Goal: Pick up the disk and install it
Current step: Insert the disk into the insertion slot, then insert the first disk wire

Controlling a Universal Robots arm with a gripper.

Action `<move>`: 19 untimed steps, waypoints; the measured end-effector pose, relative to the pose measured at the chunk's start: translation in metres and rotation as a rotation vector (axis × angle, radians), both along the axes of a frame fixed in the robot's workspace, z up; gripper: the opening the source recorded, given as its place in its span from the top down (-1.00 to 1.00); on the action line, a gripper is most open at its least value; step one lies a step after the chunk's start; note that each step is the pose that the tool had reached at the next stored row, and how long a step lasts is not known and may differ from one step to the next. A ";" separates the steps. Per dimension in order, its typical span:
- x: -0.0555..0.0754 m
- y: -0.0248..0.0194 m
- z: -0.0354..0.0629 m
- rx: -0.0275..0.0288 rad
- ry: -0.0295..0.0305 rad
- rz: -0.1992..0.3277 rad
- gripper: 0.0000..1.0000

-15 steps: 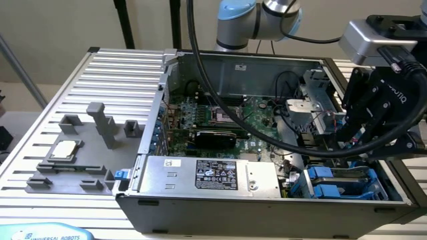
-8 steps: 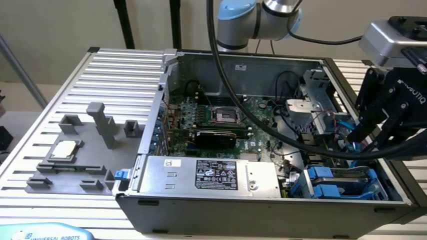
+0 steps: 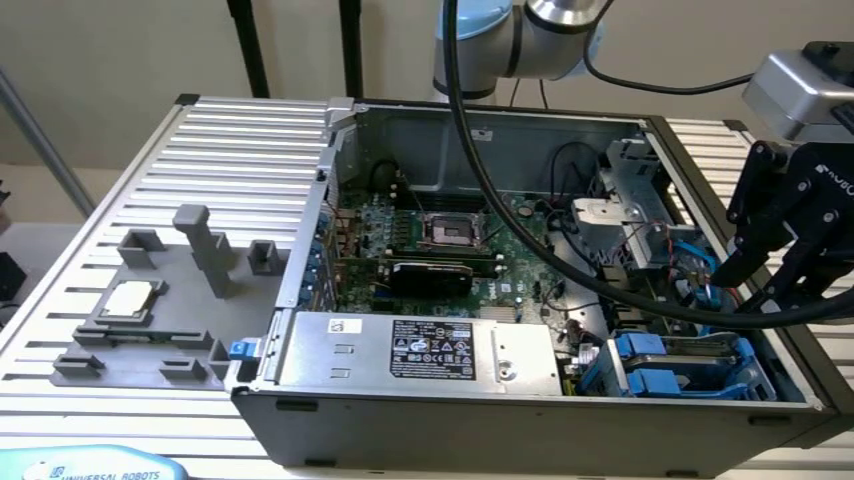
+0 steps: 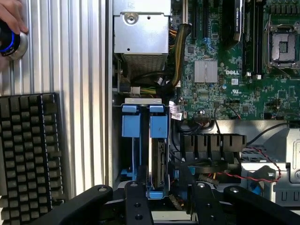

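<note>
The disk point(image 4: 160, 161) stands on edge in the drive bay at the corner of the open computer case point(image 3: 534, 420), its blue carrier tab point(image 4: 158, 125) beside a second blue tab point(image 4: 131, 125). In the exterior view the same blue carriers point(image 3: 654, 362) sit in the case's near corner on the exterior view's right. My gripper point(image 3: 771, 275) hangs above that side of the case, apart from the bay. In the wrist view my gripper point(image 4: 168, 204) is open, its black fingers point(image 4: 136, 201) straddling the line of the disk with nothing held between them.
A silver power supply box point(image 3: 414, 350) lies along the case's front wall, the motherboard point(image 3: 441, 250) behind it. Black cables point(image 3: 627, 300) drape across the case toward the bay. A grey fixture with a small chip point(image 3: 127, 300) lies on the slatted table. A keyboard point(image 4: 28, 150) and a hand on a round knob point(image 4: 9, 37) are beside the case.
</note>
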State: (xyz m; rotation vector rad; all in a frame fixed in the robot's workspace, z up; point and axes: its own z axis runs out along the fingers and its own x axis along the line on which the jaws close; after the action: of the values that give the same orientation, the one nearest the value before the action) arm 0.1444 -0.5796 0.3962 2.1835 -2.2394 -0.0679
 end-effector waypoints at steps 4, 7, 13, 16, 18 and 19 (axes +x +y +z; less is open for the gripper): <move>0.000 0.0000 -0.0001 0.0002 0.0000 0.000 0.18; 0.000 0.0000 -0.0001 0.0002 0.0000 0.000 0.18; 0.000 0.0000 -0.0001 0.0002 0.0000 0.000 0.18; 0.000 0.0000 -0.0001 0.0002 0.0000 0.000 0.18; 0.000 0.0000 -0.0001 0.0001 0.0000 0.000 0.18; 0.000 0.0001 -0.0001 0.0001 0.0000 0.000 0.18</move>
State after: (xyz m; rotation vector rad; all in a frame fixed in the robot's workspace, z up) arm 0.1449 -0.5795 0.3961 2.1837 -2.2392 -0.0680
